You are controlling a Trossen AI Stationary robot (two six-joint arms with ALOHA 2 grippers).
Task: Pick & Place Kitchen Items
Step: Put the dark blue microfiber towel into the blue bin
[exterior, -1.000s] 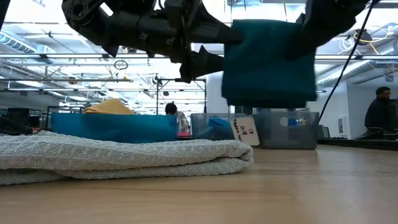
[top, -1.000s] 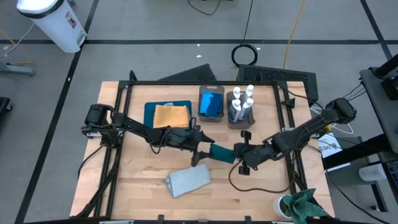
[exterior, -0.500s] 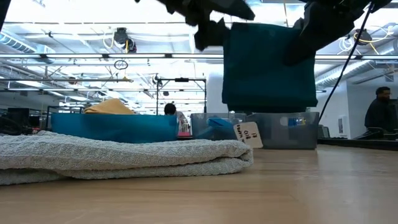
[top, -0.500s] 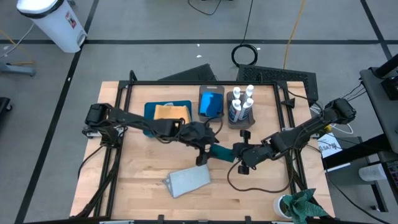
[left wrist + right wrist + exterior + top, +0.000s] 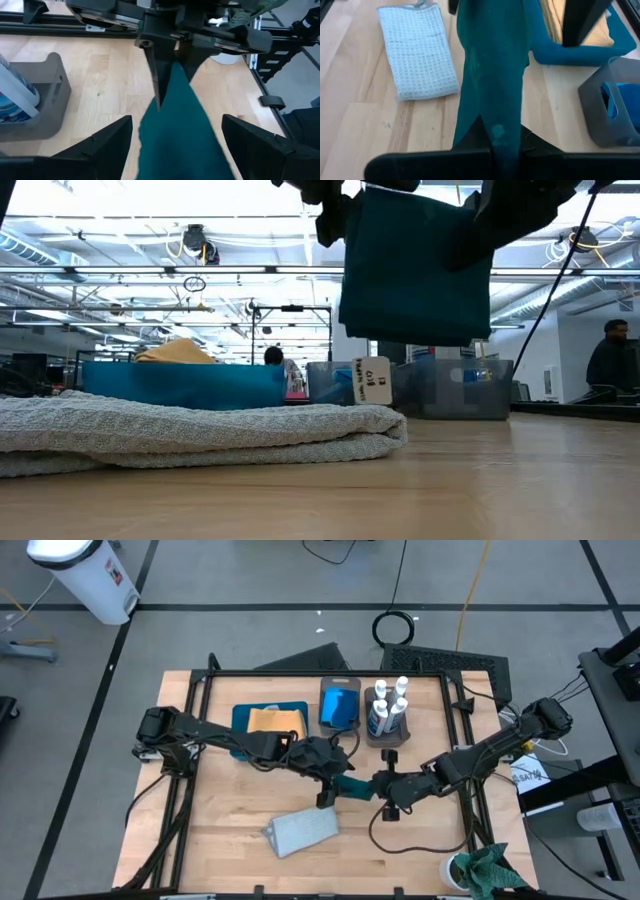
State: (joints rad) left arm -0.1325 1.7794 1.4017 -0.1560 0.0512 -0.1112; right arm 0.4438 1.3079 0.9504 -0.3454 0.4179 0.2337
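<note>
Low view crops both end effectors: right (image 5: 495, 145) clamps teal cloth (image 5: 415, 270), left (image 5: 175, 135) spread.

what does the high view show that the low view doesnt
Only the high view shows the white bottles standing in their grey bin, the blue sponges in the bin beside it, the green potted plant at the table's corner, and which arm is which: the left gripper and right gripper meet at mid-table.

Only the low view shows that the dark teal cloth hangs clear above the table, plus a person in the room behind.

Both show the pale grey cloth, the teal tray and the mustard cloth.
</note>
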